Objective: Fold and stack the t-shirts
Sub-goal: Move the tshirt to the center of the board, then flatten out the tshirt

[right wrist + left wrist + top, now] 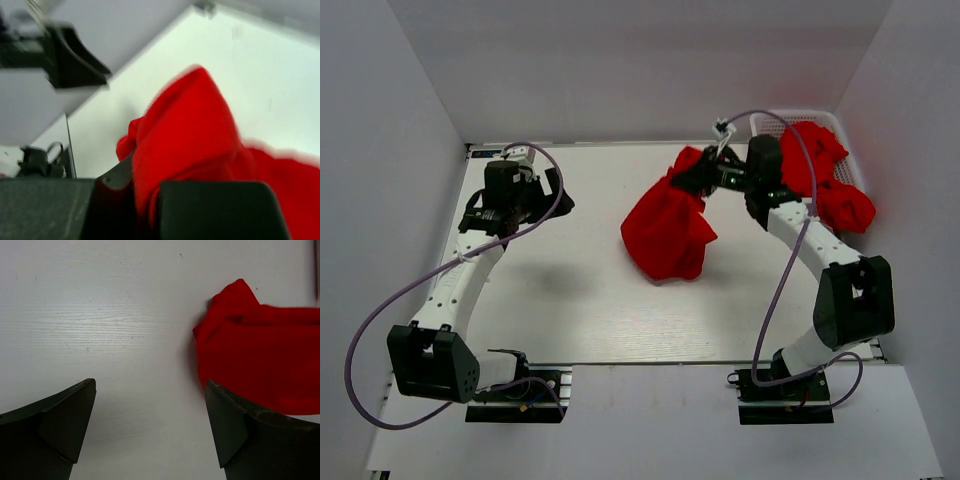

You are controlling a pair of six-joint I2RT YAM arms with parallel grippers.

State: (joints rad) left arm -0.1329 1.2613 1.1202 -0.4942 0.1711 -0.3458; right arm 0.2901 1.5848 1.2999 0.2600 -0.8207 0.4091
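At table (570, 300) centre, right jaws clamp red t-shirt (667, 235); left jaws wide apart, empty.

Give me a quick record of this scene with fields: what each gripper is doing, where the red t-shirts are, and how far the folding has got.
left gripper: open, empty, over bare table, left of the held t-shirt
right gripper: shut on the held t-shirt's top
held t-shirt: bunched, unfolded, mid-table, hanging from the right gripper
other t-shirts: heaped in the basket, far right corner
folded stack: none visible
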